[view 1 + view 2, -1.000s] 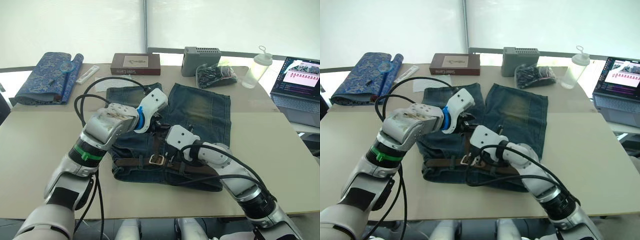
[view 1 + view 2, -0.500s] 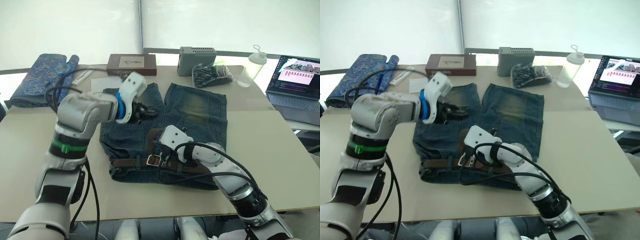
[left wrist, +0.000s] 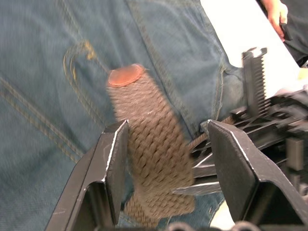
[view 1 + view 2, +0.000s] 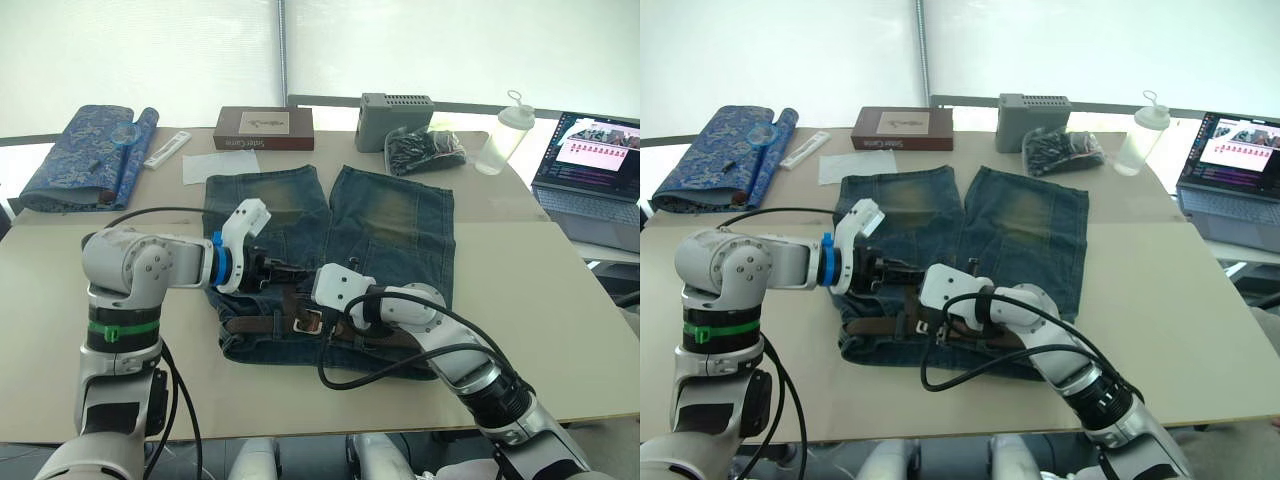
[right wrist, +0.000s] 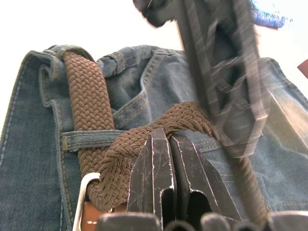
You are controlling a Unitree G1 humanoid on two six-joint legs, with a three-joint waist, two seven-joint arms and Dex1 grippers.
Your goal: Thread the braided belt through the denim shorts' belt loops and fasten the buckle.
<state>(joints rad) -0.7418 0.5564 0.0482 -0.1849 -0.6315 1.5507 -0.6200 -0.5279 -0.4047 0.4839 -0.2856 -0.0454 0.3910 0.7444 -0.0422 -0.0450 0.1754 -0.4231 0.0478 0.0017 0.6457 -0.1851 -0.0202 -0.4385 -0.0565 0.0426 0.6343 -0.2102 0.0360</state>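
The denim shorts (image 4: 400,220) lie flat mid-table, waistband toward me. The braided belt (image 4: 255,325) runs along that waistband, its silver buckle (image 4: 308,320) near the middle. In the right wrist view the strap passes under a belt loop (image 5: 82,139) beside the buckle (image 5: 79,202). My left gripper (image 4: 280,272) hovers over the left leg just behind the waistband. It is open, and the belt's free end (image 3: 149,159) with a leather tip (image 3: 126,76) lies between its fingers. My right gripper (image 4: 312,303) is shut, its tips against a curve of the strap (image 5: 159,125) by the buckle.
Along the table's far side lie a blue fabric roll (image 4: 85,155), a white sheet (image 4: 205,168), a brown book (image 4: 263,128), a grey box (image 4: 398,108), a dark bag (image 4: 425,150) and a bottle (image 4: 500,135). A laptop (image 4: 595,160) stands far right. A person's hand (image 3: 276,14) shows beyond the table.
My left arm has moved toward the waistband, its gripper now just behind it and close beside the right gripper. The right gripper stays by the buckle. The camera has shifted slightly.
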